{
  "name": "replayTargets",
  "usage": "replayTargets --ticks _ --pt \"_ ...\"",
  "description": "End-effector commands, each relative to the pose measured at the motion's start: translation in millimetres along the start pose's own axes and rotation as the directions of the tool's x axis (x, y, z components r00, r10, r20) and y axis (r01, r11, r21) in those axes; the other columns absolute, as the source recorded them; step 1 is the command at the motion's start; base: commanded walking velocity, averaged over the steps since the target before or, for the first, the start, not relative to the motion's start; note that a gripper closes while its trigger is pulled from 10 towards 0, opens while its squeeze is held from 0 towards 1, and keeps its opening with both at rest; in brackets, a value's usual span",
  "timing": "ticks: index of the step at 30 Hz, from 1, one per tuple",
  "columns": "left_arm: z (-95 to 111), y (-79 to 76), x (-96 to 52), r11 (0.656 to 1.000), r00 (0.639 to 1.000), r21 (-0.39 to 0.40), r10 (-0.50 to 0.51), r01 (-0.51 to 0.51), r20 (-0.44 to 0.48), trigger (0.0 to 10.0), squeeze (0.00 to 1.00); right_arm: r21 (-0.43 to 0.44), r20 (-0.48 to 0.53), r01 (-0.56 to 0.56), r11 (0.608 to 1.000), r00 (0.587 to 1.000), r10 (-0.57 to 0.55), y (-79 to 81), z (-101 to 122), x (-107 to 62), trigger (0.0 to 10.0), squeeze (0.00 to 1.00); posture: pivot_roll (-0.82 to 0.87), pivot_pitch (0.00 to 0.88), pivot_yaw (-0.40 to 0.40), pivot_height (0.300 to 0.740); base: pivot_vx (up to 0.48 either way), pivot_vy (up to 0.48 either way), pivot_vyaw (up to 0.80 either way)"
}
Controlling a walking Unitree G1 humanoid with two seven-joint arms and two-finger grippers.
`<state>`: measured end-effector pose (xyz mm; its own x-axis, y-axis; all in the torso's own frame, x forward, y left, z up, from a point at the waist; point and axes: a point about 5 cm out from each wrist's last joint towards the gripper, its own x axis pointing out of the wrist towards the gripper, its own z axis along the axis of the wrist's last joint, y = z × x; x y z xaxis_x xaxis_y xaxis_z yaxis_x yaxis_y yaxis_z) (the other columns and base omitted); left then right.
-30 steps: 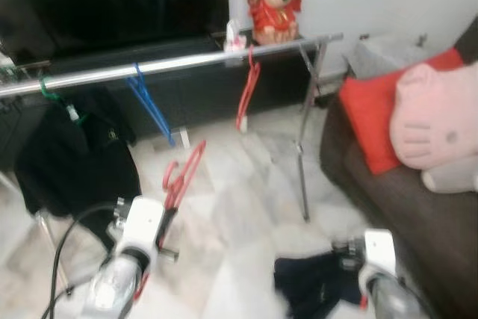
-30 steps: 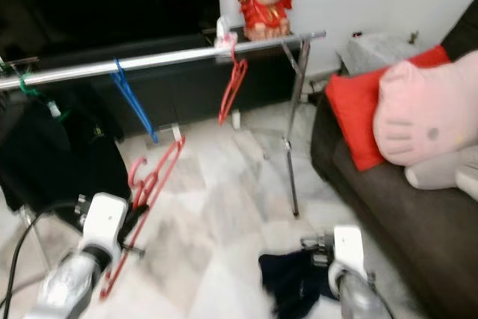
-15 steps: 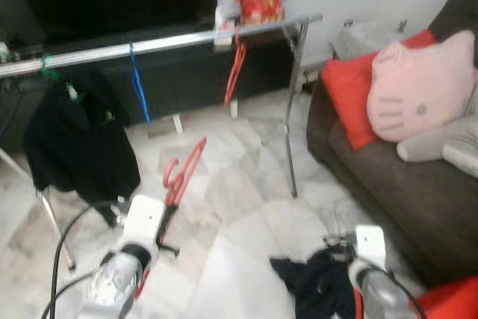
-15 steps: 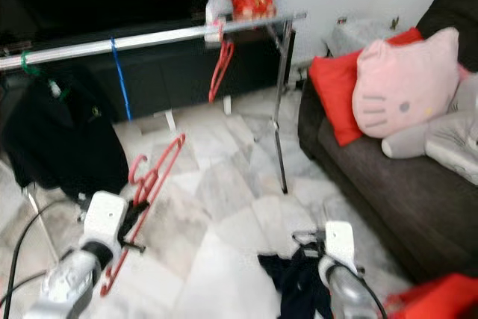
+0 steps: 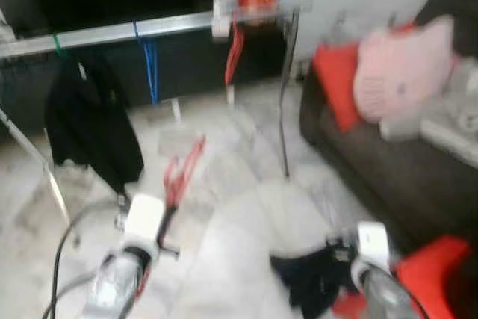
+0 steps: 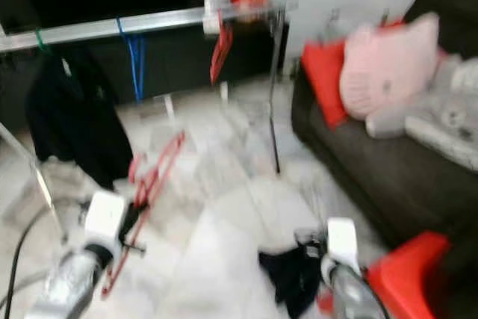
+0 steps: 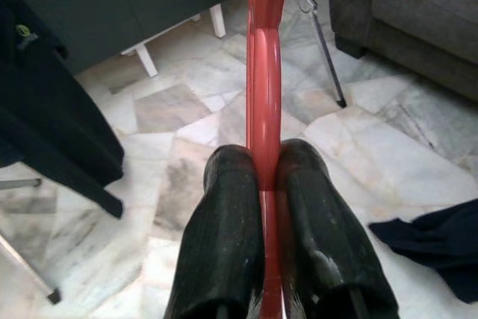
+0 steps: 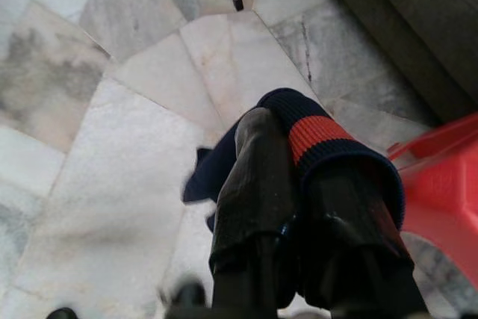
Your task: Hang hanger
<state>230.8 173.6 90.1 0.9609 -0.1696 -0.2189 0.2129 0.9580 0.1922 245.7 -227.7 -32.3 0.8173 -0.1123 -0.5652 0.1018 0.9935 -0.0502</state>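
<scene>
Your view has swung right; left end effector (image 7: pixel 263 184) stays clamped on the red plastic hanger (image 5: pixel 181 173), right end effector (image 8: pixel 295 184) on dark garment (image 5: pixel 310 278). Next, keep turning right with the hanger and garment held.

Home living room — sofa (image 5: pixel 388 177), cushions (image 5: pixel 336 84), clothes rail (image 5: pixel 119 31), marble floor (image 5: pixel 239 214).

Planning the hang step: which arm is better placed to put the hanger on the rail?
Left. Its gripper is shut on the red hanger, hook pointing toward the rail. The right gripper is shut on a dark garment, low near the sofa.
</scene>
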Motion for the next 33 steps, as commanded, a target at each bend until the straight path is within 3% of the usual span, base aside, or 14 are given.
replayTargets --ticks 1,11,19,23,31,33 --pt "4.4 -1.8 1.1 1.0 1.0 0.003 -0.001 0.001 0.014 10.0 0.0 -0.006 0.003 0.012 1.0 1.0 -0.012 -2.3 0.6 0.1 10.0 0.0 -0.14 0.024 -0.013 0.74 -0.281 0.0 0.0" --pt "4.4 -0.8 0.7 1.0 1.0 0.005 0.0 0.0 0.013 10.0 0.0 -0.02 -0.041 0.026 0.999 0.999 -0.026 -3.1 -13.0 -3.9 10.0 0.0 -0.13 0.026 -0.01 0.74 -0.283 0.0 0.0" --pt "5.3 0.8 1.9 1.0 1.0 0.013 0.002 -0.002 0.011 10.0 0.0 -0.038 -0.079 0.049 0.998 0.996 -0.052 -29.0 -46.7 -25.1 10.0 0.0 -0.13 0.024 -0.003 0.74 -0.07 0.0 0.0" --pt "4.9 -1.1 2.9 1.0 1.0 0.014 -0.005 0.004 0.01 10.0 0.0 -0.027 -0.076 0.065 0.997 0.995 -0.067 -31.7 -55.8 -31.7 10.0 0.0 -0.13 0.021 0.0 0.74 0.0 0.0 0.0" --pt "5.0 0.1 4.2 1.0 1.0 -0.001 0.004 -0.004 0.008 10.0 0.0 -0.031 -0.035 0.058 0.998 0.998 -0.059 -27.6 -44.7 -26.1 10.0 0.0 -0.13 0.016 -0.004 0.74 0.0 0.087 0.0" --pt "5.1 0.5 3.9 1.0 1.0 -0.002 0.008 -0.008 0.007 10.0 0.0 -0.043 0.001 0.051 0.998 0.999 -0.051 -25.6 -33.0 -20.8 10.0 0.0 -0.12 0.015 -0.006 0.74 0.0 0.48 0.0"
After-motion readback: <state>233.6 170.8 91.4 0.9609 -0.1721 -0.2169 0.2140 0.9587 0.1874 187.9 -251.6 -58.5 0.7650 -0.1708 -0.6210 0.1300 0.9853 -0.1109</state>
